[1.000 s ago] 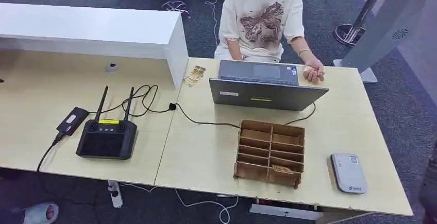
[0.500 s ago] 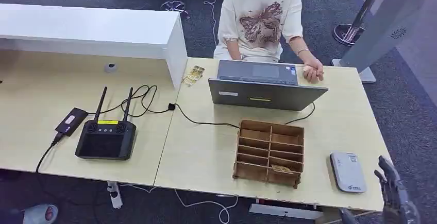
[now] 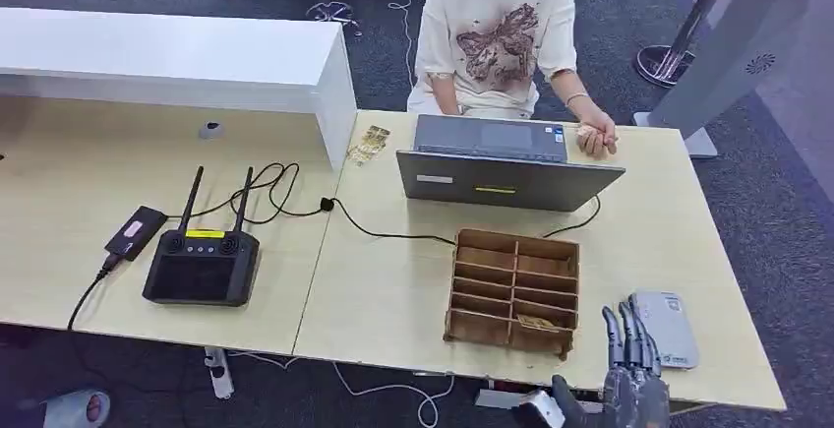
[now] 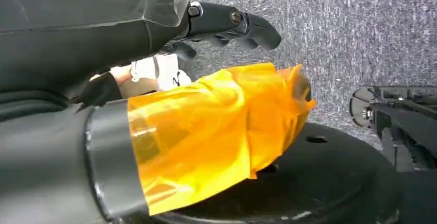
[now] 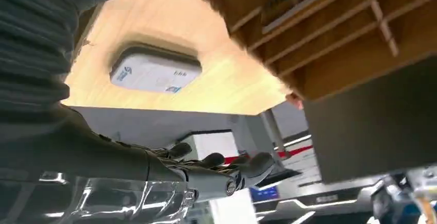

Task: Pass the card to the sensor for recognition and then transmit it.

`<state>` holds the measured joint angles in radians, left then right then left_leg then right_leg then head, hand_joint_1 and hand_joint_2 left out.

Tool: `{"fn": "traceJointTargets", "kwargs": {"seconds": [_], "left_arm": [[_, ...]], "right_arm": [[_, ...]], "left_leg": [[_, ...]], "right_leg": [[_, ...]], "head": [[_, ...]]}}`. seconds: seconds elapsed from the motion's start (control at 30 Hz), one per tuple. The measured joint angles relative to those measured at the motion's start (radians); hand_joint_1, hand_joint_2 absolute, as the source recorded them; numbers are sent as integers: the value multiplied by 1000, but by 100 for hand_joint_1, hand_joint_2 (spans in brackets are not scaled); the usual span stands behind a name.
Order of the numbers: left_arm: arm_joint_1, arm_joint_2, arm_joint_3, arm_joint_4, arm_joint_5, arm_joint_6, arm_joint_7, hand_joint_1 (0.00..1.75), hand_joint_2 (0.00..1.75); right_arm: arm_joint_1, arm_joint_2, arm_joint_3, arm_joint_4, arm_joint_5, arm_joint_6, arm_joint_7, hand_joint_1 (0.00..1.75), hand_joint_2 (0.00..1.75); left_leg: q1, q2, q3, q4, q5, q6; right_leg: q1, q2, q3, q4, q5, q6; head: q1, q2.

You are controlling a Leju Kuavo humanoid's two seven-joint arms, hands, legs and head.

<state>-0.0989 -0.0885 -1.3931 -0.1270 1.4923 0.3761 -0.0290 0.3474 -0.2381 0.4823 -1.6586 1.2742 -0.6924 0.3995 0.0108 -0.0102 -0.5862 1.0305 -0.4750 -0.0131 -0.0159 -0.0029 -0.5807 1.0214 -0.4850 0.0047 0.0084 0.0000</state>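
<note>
My right hand (image 3: 629, 369) hovers open and empty, fingers extended, at the table's (image 3: 393, 290) near edge, between the wooden organizer (image 3: 514, 290) and the grey sensor (image 3: 667, 328). The card (image 3: 537, 322) lies in the organizer's near part. My left hand (image 4: 227, 23) hangs empty, fingers loosely extended.

One laptop (image 3: 508, 165), one wooden rack (image 3: 514, 293), one white sensor (image 3: 665, 328), one black controller (image 3: 203, 262), one power bank (image 3: 137, 231), one person (image 3: 499, 30), one hand (image 3: 629, 374).

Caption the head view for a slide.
Right robot hand, fingers apart and empty, hovers between the wooden organizer and the grey sensor; a person sits behind the laptop.
</note>
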Motion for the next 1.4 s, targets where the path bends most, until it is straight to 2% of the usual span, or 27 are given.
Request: {"fn": "traceJointTargets", "kwargs": {"seconds": [0.1, 0.4, 0.53, 0.6, 0.63, 0.7, 0.83, 1.4], "left_arm": [[-1, 0, 0, 0, 0, 0, 1, 0, 0], [-1, 0, 0, 0, 0, 0, 1, 0, 0], [-3, 0, 0, 2, 0, -1, 1, 0, 0], [-3, 1, -1, 2, 0, -3, 1, 0, 0], [-5, 2, -1, 2, 0, -8, 2, 0, 0], [-5, 2, -1, 2, 0, -8, 2, 0, 0], [-5, 2, -1, 2, 0, -9, 2, 0, 0], [-5, 2, -1, 3, 0, -9, -1, 0, 0]], "right_arm": [[-29, -30, 52, 40, 58, 8, 45, 0, 175], [-31, -31, 55, 42, 62, 10, 48, 0, 175], [-80, -51, 114, 109, 113, 30, 71, 0, 175], [-151, -49, 189, 208, 96, 51, 57, 0, 175], [-189, -47, 219, 249, 189, 69, 96, 0, 175], [-198, -48, 221, 259, 240, 70, 116, 0, 175], [-203, -48, 221, 260, 260, 80, 135, 0, 175], [-207, -48, 220, 241, 264, 85, 138, 0, 175]], "left_leg": [[0, 0, 0, 0, 0, 0], [0, 0, 0, 0, 0, 0], [0, 0, 0, 0, 0, 0], [0, 1, 0, 0, 0, 0], [0, 1, 0, 0, 0, 0], [0, 0, 0, 0, 0, 0], [0, 0, 0, 0, 0, 0], [0, 0, 0, 0, 0, 0]], "right_leg": [[0, 0, 0, 0, 0, 0], [0, 0, 0, 0, 0, 0], [0, 0, 0, 0, 0, 0], [0, 1, 0, 0, 0, 0], [0, 1, 0, 0, 0, 0], [0, 0, 0, 0, 0, 0], [0, 1, 0, 0, 0, 0], [0, 1, 0, 0, 0, 0]], "head": [[0, 0], [0, 0], [0, 0], [0, 0], [0, 0], [0, 0], [0, 0], [0, 0]]}}
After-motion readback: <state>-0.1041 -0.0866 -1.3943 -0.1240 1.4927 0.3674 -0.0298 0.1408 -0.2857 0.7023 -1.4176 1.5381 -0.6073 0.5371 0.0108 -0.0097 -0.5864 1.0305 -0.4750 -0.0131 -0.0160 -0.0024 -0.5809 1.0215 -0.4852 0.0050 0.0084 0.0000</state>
